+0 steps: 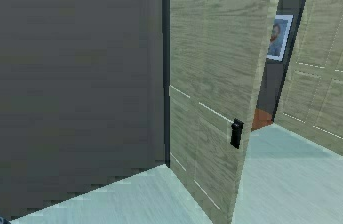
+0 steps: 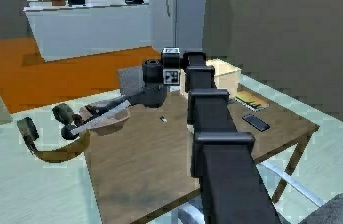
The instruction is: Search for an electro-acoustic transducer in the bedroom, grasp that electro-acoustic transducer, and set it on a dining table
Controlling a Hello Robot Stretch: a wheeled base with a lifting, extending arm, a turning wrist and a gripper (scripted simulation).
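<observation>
Just past the tabletop's [image 2: 139, 165] left edge, the headphones [image 2: 41, 148] hang clear, held at my fingers [image 2: 99, 118]; their setting I cannot tell. My arm [image 2: 217, 140] reaches over the tabletop's middle, wrist turned toward that edge.
</observation>
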